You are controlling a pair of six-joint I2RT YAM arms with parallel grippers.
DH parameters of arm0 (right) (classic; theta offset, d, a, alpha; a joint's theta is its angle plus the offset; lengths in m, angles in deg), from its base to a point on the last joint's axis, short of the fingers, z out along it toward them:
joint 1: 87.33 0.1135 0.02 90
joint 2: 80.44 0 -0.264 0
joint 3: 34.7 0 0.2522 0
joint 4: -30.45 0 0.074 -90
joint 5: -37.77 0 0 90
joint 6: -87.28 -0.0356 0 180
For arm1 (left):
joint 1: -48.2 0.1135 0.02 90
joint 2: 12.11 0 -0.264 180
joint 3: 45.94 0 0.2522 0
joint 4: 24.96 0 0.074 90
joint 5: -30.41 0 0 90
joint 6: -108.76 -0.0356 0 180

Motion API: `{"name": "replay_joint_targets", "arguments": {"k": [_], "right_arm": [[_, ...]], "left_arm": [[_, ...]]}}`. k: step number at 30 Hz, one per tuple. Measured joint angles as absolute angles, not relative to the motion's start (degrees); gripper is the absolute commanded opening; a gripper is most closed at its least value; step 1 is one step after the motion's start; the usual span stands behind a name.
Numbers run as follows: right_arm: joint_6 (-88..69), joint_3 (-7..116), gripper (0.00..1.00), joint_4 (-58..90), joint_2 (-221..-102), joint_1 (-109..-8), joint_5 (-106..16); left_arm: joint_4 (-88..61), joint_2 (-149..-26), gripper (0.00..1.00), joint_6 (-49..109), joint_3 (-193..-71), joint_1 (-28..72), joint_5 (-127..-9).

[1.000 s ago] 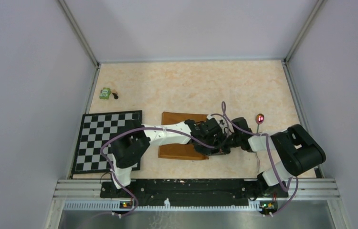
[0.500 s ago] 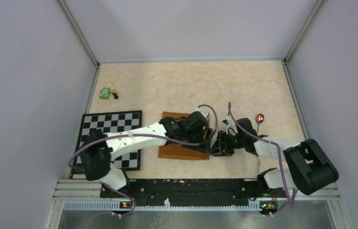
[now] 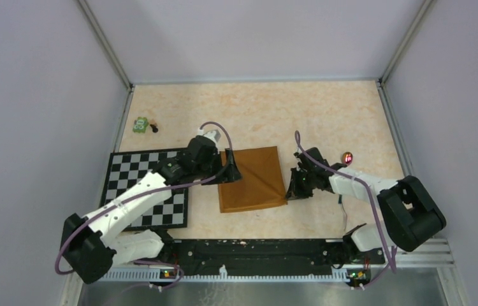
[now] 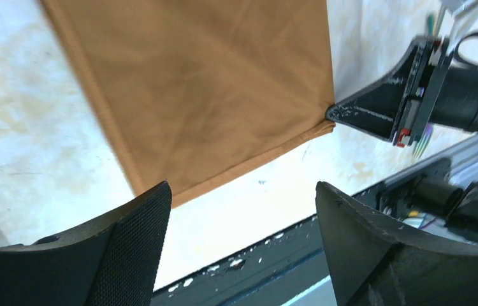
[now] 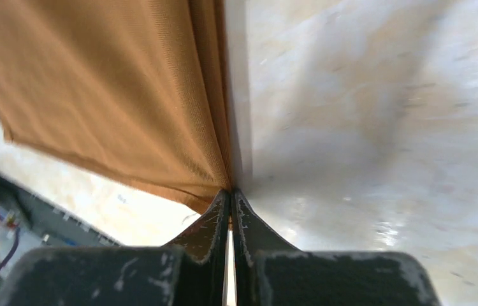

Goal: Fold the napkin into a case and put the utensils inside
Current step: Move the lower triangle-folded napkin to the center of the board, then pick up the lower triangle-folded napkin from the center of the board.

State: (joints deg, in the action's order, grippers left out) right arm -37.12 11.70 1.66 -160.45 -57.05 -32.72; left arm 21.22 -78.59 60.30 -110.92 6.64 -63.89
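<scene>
**A:** What is the biggest thing in front of you?

**B:** The pale marbled table [image 3: 325, 115]. On its left part the black-and-white checkered mat [image 3: 128, 185] lies flat, and my left arm reaches across it.

**A:** And where is the napkin?

**B:** The rust-orange napkin [image 3: 254, 178] lies flat on the table near the middle. It is to the right of the mat, with a strip of bare table between them. It is roughly a square, a little turned, with soft creases across it.

**A:** How do your left jaws stand?

**B:** My left gripper [image 4: 241, 186] is released. Its two fingers stand wide apart, at the left edge of the napkin.

**A:** And the right ones?

**B:** My right gripper [image 5: 231, 194] is clenched on the near right corner of the napkin. The cloth runs in small folds into the closed tips.

**A:** Are there any smaller things?

**B:** A green toy [image 3: 140, 125] sits at the far left of the table, beyond the mat and well apart from the napkin. A small red-shining thing [image 3: 348, 157] lies to the right of the napkin, near my right arm. It is too small for me to tell what it is.
</scene>
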Motion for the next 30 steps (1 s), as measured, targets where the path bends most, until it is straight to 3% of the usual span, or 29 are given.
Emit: {"name": "replay_joint_targets", "arguments": {"k": [3,9,12,18,22,26,30], "right_arm": [[-37.16,13.95,0.04,-2.06,-159.66,-57.05,-40.26],[-33.4,19.29,0.54,-11.06,-159.25,-56.59,-54.23],[-30.17,24.05,0.66,-15.69,-158.46,-53.09,-61.49],[-27.32,36.36,0.7,-15.28,-159.99,-38.78,-61.79],[-31.08,42.85,0.71,-13.51,-170.02,-29.75,-57.47],[-34.8,53.34,0.65,-16.9,-184.71,-23.19,-55.89],[-36.88,60.22,0.6,-22.71,-192.1,-20.04,-56.07]], "left_arm": [[18.86,-74.41,0.9,60.24,-108.6,11.54,-65.04],[14.84,-72.99,0.93,60.21,-107.84,19.54,-69.42],[13.33,-72.75,0.97,60.19,-107.47,23.71,-71.27],[13.62,-70.81,0.99,58.42,-105.61,36.21,-74.92],[16.02,-70.04,0.99,56.72,-105.43,45.22,-75.8],[20.02,-69.63,0.99,55.91,-105.43,52.52,-74.62],[23.04,-69.58,0.99,55.78,-105.43,56.96,-72.8]]}}
